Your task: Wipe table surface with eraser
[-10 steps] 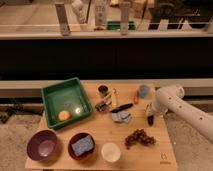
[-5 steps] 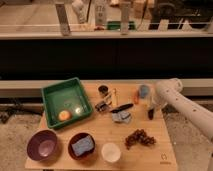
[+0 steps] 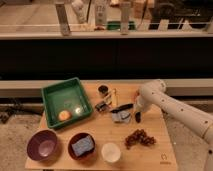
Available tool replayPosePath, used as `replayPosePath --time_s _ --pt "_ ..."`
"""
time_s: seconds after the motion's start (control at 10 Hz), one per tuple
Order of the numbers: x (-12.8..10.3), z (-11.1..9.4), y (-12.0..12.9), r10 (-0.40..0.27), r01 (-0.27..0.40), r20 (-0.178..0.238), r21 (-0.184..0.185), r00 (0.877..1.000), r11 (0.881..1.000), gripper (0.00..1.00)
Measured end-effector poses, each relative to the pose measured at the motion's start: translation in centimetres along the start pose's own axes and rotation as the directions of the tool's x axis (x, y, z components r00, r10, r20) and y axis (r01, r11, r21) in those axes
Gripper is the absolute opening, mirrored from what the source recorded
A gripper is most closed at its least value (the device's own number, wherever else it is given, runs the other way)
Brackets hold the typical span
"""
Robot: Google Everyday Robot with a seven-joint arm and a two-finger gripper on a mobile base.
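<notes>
Gripper (image 3: pixel 137 116), white arm reaching from the right, poised above the wooden table surface (image 3: pixel 155 147) beside the black eraser (image 3: pixel 122 107), likely for pickup; finger state cannot be told.

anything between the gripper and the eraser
Nothing visible stands between them. The gripper hangs low over the table, just right of the eraser, with only bare board in the gap.
</notes>
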Motion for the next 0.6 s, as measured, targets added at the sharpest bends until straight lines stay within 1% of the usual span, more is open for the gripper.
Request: replayPosePath --time_s 0.1,0.3,0.5,0.6 --pt "-0.6 -0.1 -0.3 -0.017 0.017 0.006 -0.001 1.0 1.0 0.02" --pt "-1.6 -0.4 0.5 -0.026 0.026 0.018 -0.009 1.0 1.0 0.02" --pt "-2.4 -0.6 3.6 -0.012 0.013 0.031 -0.029 0.999 1.0 0.02" --pt "-2.6 -0.5 5.7 0.005 -0.003 0.036 -0.04 0.999 0.999 0.02"
